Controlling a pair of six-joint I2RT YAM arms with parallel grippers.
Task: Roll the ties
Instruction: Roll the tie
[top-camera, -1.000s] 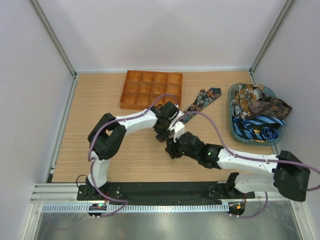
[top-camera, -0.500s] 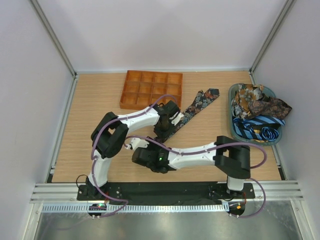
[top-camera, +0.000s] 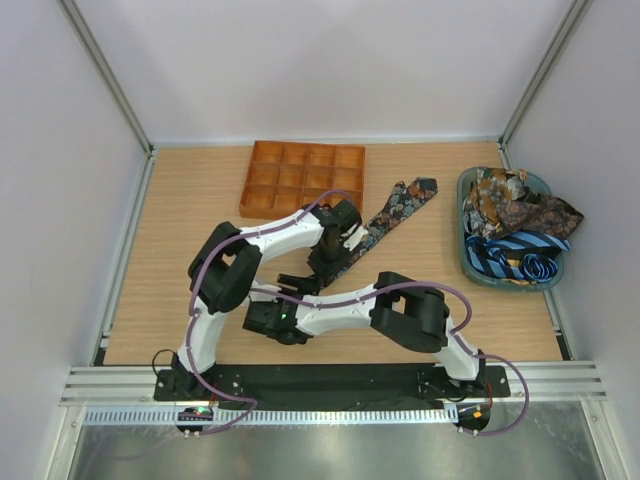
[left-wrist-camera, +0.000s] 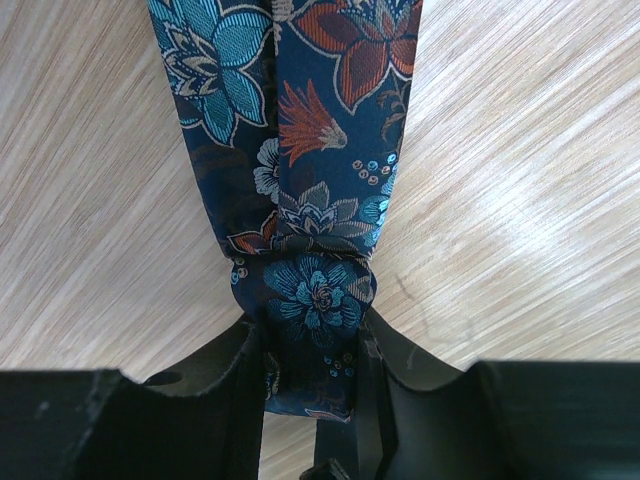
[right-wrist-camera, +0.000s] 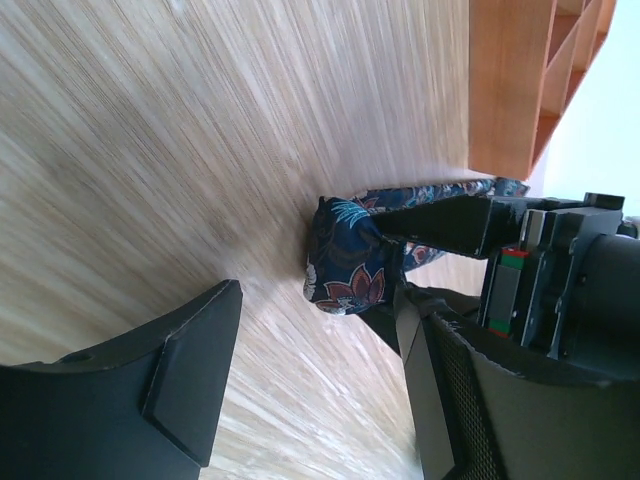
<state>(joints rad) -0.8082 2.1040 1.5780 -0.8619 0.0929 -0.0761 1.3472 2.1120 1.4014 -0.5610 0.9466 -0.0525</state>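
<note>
A dark floral tie (top-camera: 395, 210) lies diagonally on the wooden table, its pointed end at the far right. Its near end is wound into a small roll (left-wrist-camera: 315, 295). My left gripper (left-wrist-camera: 312, 385) is shut on that roll, one finger on each side. In the top view the left gripper (top-camera: 328, 262) sits at the tie's near end. My right gripper (right-wrist-camera: 310, 390) is open with nothing between its fingers. The roll (right-wrist-camera: 350, 265) lies just beyond its fingertips. The right gripper (top-camera: 303, 284) is low, near and left of the roll. More ties (top-camera: 520, 225) are heaped at the right.
A teal basket (top-camera: 465, 262) at the right edge holds the heap of brown floral and blue striped ties. An orange gridded tray (top-camera: 300, 178) stands at the back, also seen as the orange tray (right-wrist-camera: 520, 80). The right arm's elbow (top-camera: 410, 312) is folded low across the front.
The right arm has swung left across the front and folded, bringing its gripper to the near left of the roll, its fingers spreading wider. The left gripper has barely moved.
</note>
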